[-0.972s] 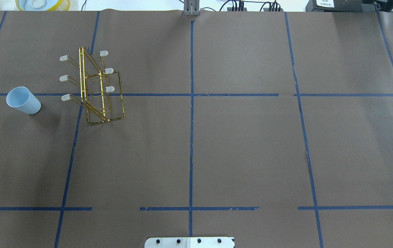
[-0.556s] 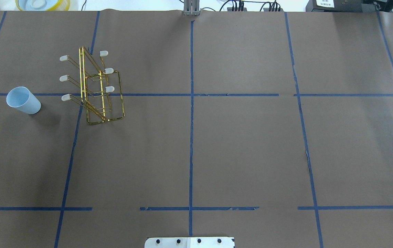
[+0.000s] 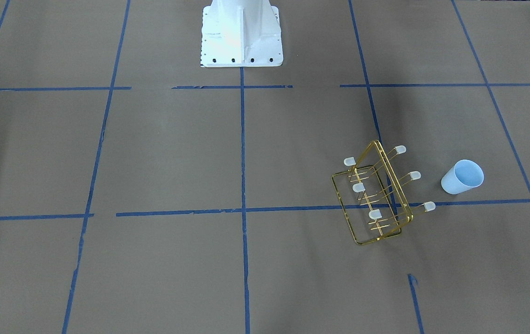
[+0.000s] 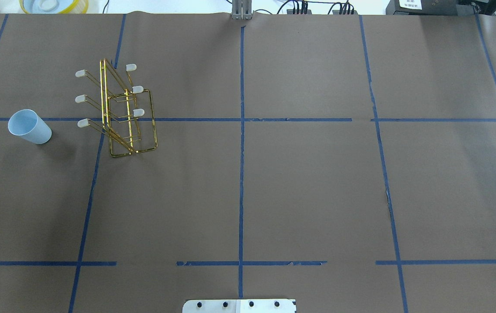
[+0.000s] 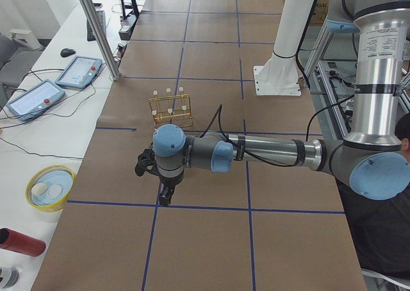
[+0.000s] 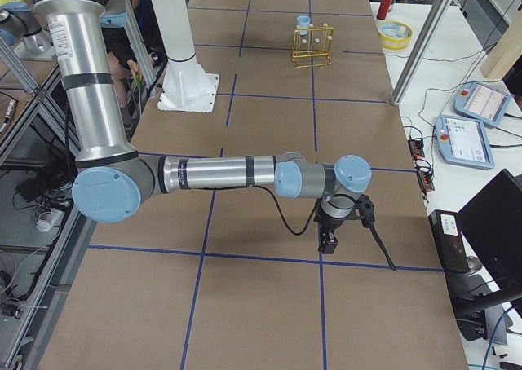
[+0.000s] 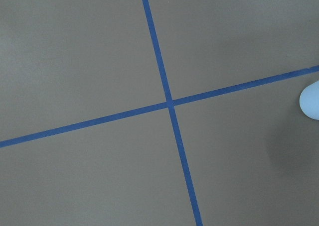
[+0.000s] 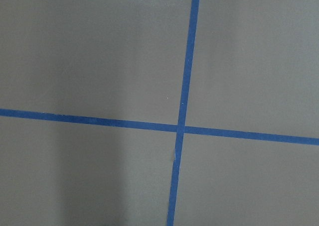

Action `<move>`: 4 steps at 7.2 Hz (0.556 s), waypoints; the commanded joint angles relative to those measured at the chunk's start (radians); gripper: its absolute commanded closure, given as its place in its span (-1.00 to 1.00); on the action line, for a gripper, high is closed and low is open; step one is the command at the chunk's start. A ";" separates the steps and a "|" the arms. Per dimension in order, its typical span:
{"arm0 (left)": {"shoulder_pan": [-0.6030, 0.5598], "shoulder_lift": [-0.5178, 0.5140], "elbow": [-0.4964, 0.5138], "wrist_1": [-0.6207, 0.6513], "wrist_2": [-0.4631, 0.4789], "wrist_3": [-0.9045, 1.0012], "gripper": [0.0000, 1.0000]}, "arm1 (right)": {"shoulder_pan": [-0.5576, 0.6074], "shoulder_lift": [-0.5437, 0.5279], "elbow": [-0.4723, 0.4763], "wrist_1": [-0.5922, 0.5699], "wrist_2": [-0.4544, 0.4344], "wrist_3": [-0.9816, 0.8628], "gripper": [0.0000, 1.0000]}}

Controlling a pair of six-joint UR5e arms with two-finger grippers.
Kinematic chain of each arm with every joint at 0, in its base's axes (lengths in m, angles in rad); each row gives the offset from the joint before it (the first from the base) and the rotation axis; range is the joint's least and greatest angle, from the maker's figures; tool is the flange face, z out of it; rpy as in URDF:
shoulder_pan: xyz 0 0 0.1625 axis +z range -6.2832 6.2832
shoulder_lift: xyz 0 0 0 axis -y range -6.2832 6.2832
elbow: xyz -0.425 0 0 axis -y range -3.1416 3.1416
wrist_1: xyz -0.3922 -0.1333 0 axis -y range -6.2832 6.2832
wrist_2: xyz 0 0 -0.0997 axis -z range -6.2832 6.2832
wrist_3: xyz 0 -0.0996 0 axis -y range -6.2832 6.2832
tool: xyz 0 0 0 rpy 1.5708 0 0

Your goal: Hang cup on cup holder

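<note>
1. The cup (image 4: 29, 126) stands mouth up on the table (image 4: 309, 187), at the left of the overhead view and just below a horizontal tape line (image 4: 196, 119)
2. To its right in that view stands the rack (image 4: 129, 114), apart from the cup with a strip of bare table between them; three capped prongs point toward the cup and three point away
3. In the front view the cup (image 3: 462, 177) sits right of the rack (image 3: 393, 178), and both lie in the right half of the frame
4. Open brown surface runs across the centre and right of the overhead view; the far edge lies along the top of the frame, and the robot's base plate (image 4: 239, 305) is at bottom centre
5. The left gripper (image 5: 165, 198) shows only in the left side view, pointing down high over the table near a tape line, well short of the rack (image 5: 170, 111); I cannot tell whether its fingers are apart or together
6. The left wrist view shows a tape crossing at its centre and a sliver of the cup (image 7: 311, 100) at its right edge
7. The right gripper (image 6: 327, 244) shows only in the right side view, pointing down over the table in the lower middle of the frame, far from the rack at the top; how far it is spread I cannot tell
</note>
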 commanded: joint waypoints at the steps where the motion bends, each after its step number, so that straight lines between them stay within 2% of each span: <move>1: 0.001 -0.019 -0.005 -0.011 -0.005 0.000 -1.00 | 0.000 0.000 0.000 0.000 0.000 0.000 -1.00; 3: 0.002 -0.045 0.014 -0.096 -0.005 -0.123 -1.00 | 0.000 0.000 0.000 0.000 0.000 0.000 -1.00; 4: 0.004 -0.047 0.012 -0.100 -0.024 -0.200 -1.00 | 0.000 0.000 0.000 0.000 0.000 0.000 -1.00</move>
